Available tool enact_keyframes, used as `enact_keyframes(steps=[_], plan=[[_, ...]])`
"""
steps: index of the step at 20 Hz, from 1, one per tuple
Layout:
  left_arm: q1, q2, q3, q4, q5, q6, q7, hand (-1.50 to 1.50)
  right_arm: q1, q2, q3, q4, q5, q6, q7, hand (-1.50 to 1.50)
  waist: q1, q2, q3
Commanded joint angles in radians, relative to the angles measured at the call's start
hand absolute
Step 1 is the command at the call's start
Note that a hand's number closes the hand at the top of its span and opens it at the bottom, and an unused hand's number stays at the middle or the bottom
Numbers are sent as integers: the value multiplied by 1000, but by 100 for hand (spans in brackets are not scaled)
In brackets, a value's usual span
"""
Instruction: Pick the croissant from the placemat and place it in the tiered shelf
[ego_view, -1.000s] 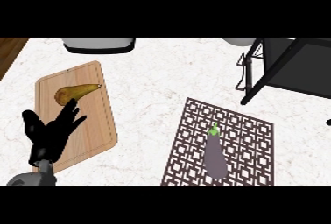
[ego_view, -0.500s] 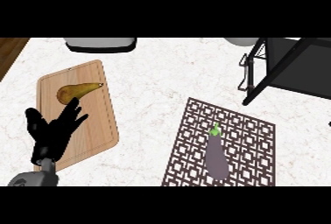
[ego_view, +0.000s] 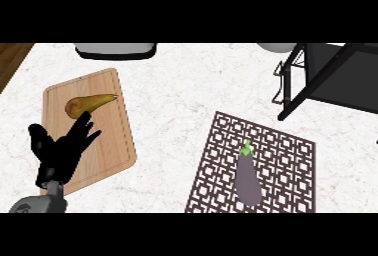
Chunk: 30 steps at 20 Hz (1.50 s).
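One hand shows, the left hand (ego_view: 60, 152), with its fingers (ego_view: 80, 126) spread straight and holding nothing, resting over the lower part of a wooden cutting board (ego_view: 114, 130) at about eight o'clock in the head view. Just past the fingertips, toward twelve o'clock, a yellow-brown pear-like fruit (ego_view: 87, 103) lies on that board. No croissant is visible: the patterned placemat (ego_view: 288, 155) at five o'clock carries only a purple eggplant (ego_view: 247, 176), stem toward twelve. The tiered shelf (ego_view: 325, 75) stands at two o'clock, well apart from this hand. The likely risk is picking the wrong item, since the open hand sits beside the fruit rather than the placemat. Its grey forearm (ego_view: 40, 204) enters from the lower left, palm up.
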Motion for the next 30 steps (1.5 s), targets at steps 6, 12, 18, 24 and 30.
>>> enact_keyframes(steps=[6,12,18,24,30], plan=[[20,-17,-1,69,-7,-21,-21,0,-29,26,50,257,136,-137,-224,150,3,9,-7],[-23,-54,-28,78,-47,25,11,0,-74,10,16,364,140,-173,-341,150,-4,8,-6],[3,-24,7,77,-24,-12,6,0,-121,2,34,402,155,-135,-371,150,-6,5,-7],[49,-39,-7,22,-34,-7,17,0,-91,-13,65,458,200,-116,-426,150,-5,4,-7],[53,-24,2,27,-36,-19,18,0,-123,95,-103,437,95,-324,-281,-150,-11,1,-6]])
